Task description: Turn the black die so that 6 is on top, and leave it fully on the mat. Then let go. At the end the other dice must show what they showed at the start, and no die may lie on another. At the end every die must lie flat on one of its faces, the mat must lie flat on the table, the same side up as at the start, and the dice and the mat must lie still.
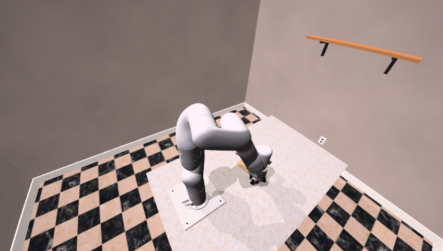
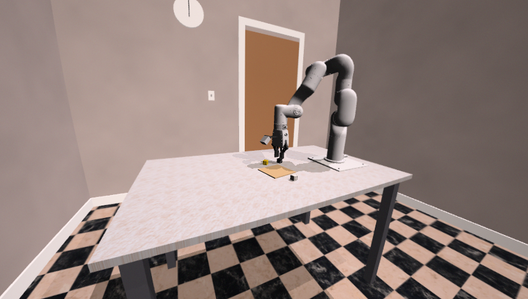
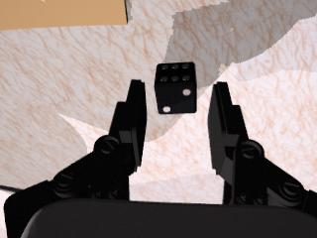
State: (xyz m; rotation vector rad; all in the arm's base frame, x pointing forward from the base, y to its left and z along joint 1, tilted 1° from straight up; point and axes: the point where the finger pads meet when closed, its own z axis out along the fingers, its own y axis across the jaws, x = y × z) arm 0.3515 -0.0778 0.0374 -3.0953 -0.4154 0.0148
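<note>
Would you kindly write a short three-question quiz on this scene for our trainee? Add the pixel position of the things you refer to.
1. True or false: the black die (image 3: 175, 88) sits on the mat (image 1: 241, 164) (image 2: 276, 171) (image 3: 64, 12).
2. In the wrist view, how many pips show altogether on the black die's two visible faces?
3. Is the gripper (image 1: 258, 181) (image 2: 279, 158) (image 3: 177, 99): (a) open, (b) shut on the yellow die (image 2: 265, 162), or (c) shut on the mat?

Key: 1 false; 2 eight; 3 a.
</note>
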